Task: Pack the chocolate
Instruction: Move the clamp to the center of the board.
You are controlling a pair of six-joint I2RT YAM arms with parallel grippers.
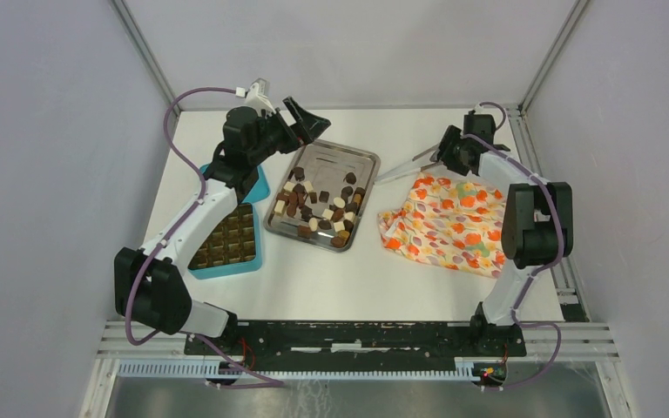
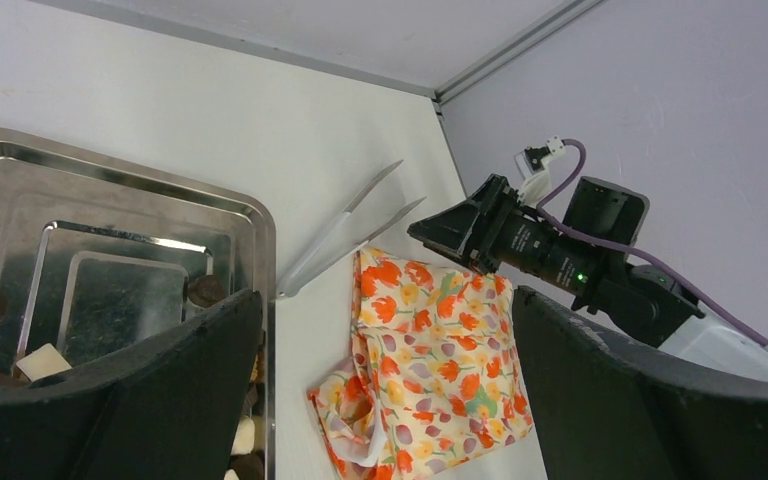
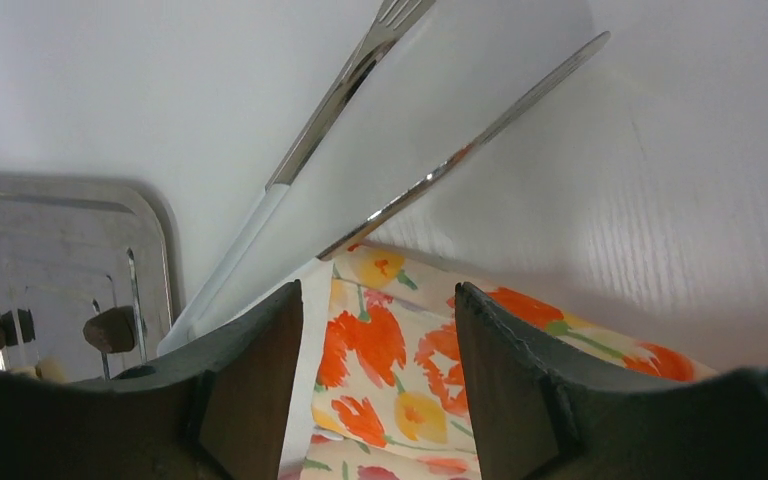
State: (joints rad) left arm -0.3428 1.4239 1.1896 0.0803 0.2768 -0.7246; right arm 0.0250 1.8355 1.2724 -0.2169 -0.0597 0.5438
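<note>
Many small dark, mid-brown and cream pieces of chocolate lie in a steel tray at the table's middle. In the wrist views, a few pieces of chocolate show at the tray's edge. My left gripper hangs wide open above the tray's far left corner, holding nothing. My right gripper sits low at the far edge of the floral cloth, jaws apart, nothing between them. Metal tongs lie just beyond its fingertips.
A teal compartmented box lies left of the tray, partly under my left arm. An orange floral cloth lies crumpled right of the tray. The tongs rest between the tray and the cloth. Walls enclose the table on three sides.
</note>
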